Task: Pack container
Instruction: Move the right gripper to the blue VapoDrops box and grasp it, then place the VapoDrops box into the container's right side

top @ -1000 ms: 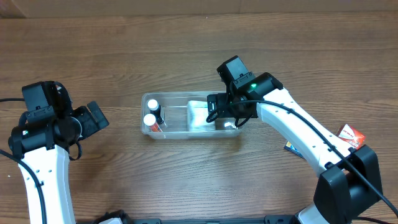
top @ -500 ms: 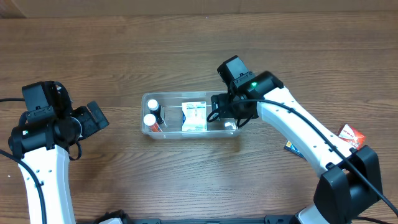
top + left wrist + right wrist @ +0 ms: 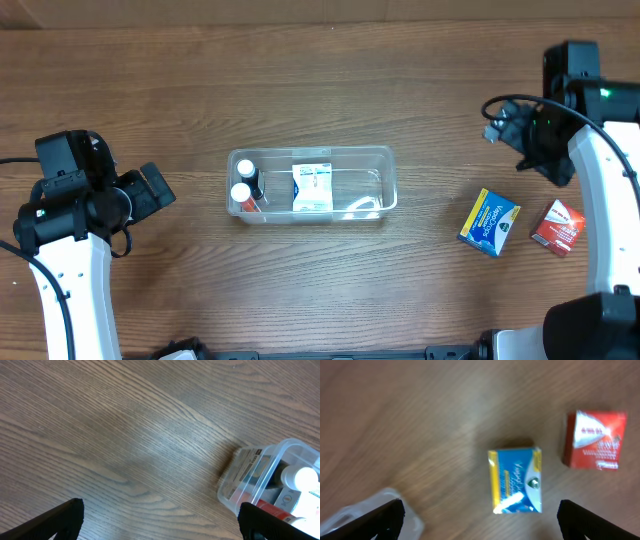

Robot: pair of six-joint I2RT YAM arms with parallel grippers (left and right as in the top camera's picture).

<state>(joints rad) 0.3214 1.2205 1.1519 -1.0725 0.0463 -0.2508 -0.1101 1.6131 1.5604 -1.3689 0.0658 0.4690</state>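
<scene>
The clear plastic container [image 3: 385,190] sits mid-table. It holds two white-capped bottles [image 3: 243,183] at its left end and a white box [image 3: 312,187] in the middle. It shows at the right edge of the left wrist view [image 3: 250,482] and at the lower left corner of the right wrist view [image 3: 380,505]. A blue and yellow box [image 3: 489,222] and a red box [image 3: 557,227] lie on the table at the right, and also in the right wrist view [image 3: 516,480], [image 3: 595,440]. My right gripper [image 3: 510,128] is open and empty, high above them. My left gripper [image 3: 160,188] is open and empty, left of the container.
The wood-grain table [image 3: 300,90] fills the view. A brown strip runs along the far edge.
The right gripper let go of the white box in the container, then swung far right and back, over the blue and red boxes. The left arm has not moved.
</scene>
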